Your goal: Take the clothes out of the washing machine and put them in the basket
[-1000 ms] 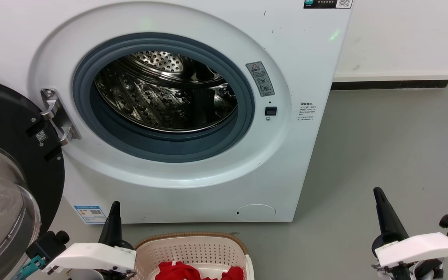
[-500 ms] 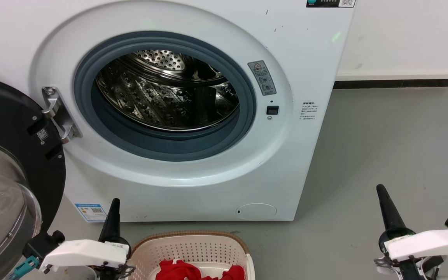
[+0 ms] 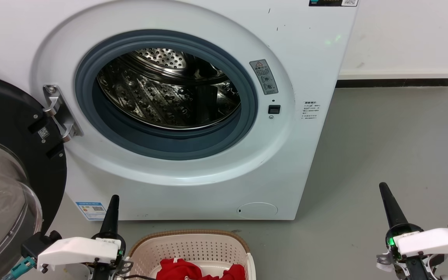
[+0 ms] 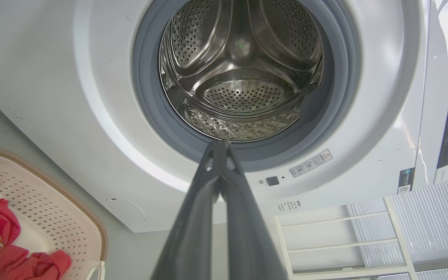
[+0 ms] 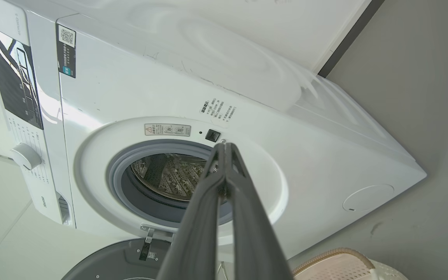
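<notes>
All visible clothes in basket; drum empty.

The clothes (image 3: 181, 269) lie in the basket (image 3: 187, 235) just before the washing machine (image 3: 309, 70). Its drum (image 3: 169, 89) shows bare steel and its door (image 3: 10, 112) is swung wide. Left hand (image 3: 114, 199) and right hand (image 3: 384, 187) flank the basket, fingers pressed together, gripping nothing. Over the last second only the camera and both hands shift slightly, so unloading appears complete.

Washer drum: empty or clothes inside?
Empty, as far as visible: the drum shows bare perforated steel; the red clothes lie in the basket.
</notes>
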You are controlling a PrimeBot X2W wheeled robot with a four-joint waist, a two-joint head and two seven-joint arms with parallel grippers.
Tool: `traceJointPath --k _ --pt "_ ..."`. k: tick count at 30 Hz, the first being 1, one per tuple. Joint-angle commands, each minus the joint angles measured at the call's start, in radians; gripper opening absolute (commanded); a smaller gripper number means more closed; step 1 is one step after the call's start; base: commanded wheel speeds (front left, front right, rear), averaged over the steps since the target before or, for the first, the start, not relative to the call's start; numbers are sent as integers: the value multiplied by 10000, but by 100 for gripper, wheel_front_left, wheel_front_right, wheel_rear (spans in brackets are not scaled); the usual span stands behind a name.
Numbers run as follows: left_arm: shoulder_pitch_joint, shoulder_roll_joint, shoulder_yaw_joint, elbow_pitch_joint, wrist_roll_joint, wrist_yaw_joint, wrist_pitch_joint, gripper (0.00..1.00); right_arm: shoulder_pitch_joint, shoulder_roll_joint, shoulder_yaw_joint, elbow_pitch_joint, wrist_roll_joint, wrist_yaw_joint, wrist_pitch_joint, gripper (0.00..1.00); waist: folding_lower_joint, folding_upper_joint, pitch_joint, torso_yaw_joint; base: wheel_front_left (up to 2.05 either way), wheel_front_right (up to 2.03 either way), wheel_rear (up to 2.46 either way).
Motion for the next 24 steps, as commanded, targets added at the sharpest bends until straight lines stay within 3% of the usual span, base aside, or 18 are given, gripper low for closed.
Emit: traceJointPath --k 1,24 --pt "-216 6 58 -30 -261 -59 76 0 -260 -59 -47 -14 302 -1 81 0 0 0 5 6 0 0 0" --pt "-392 0 288 134 -2466 -259 634 0 -443 -18 -309 250 2572 -2 516 0 0 0 93 92 0 0 0"
